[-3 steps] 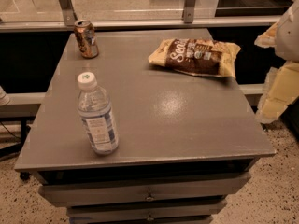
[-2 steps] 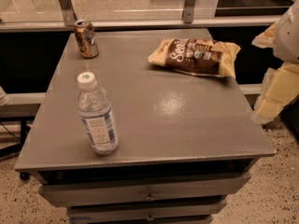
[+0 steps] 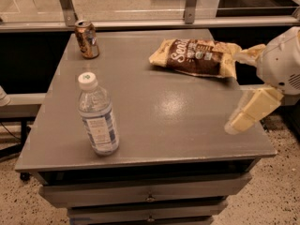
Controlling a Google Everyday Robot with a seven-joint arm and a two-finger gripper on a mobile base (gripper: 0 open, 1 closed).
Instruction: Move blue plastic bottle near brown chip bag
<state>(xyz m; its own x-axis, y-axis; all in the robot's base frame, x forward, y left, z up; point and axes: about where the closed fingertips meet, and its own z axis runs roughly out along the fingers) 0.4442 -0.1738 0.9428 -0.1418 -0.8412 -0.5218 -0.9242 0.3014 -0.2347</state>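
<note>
Low at the right side of the view: the pincer (image 3: pixel 236 124), cream-coloured, slanting down and leftward from a rounded white arm housing (image 3: pixel 281 60). Poised well above the grey table (image 3: pixel 178 121), close to its front right corner. Apart from everything standing or lying on the table. Released or clenched: released.

Well apart from the pincer, across the table toward its front left: the blue plastic bottle (image 3: pixel 97 116). Upright, white cap screwed on, clear body with a blue-and-white label round the middle, set near the front edge.

Beyond the pincer, toward the back of the table and much nearer to it than the bottle: the brown chip bag (image 3: pixel 194 57). Lying flat, dark brown centre with white lettering, pale yellow crinkled ends, one end close beside the white housing. Well apart from the bottle, with bare tabletop between.

Farthest from the pincer, at the back left corner: a brown soda can (image 3: pixel 87 39), upright.

Below the pincer's level, under the tabletop: drawers (image 3: pixel 150 198) with small knobs, over a speckled floor (image 3: pixel 281 191).
</note>
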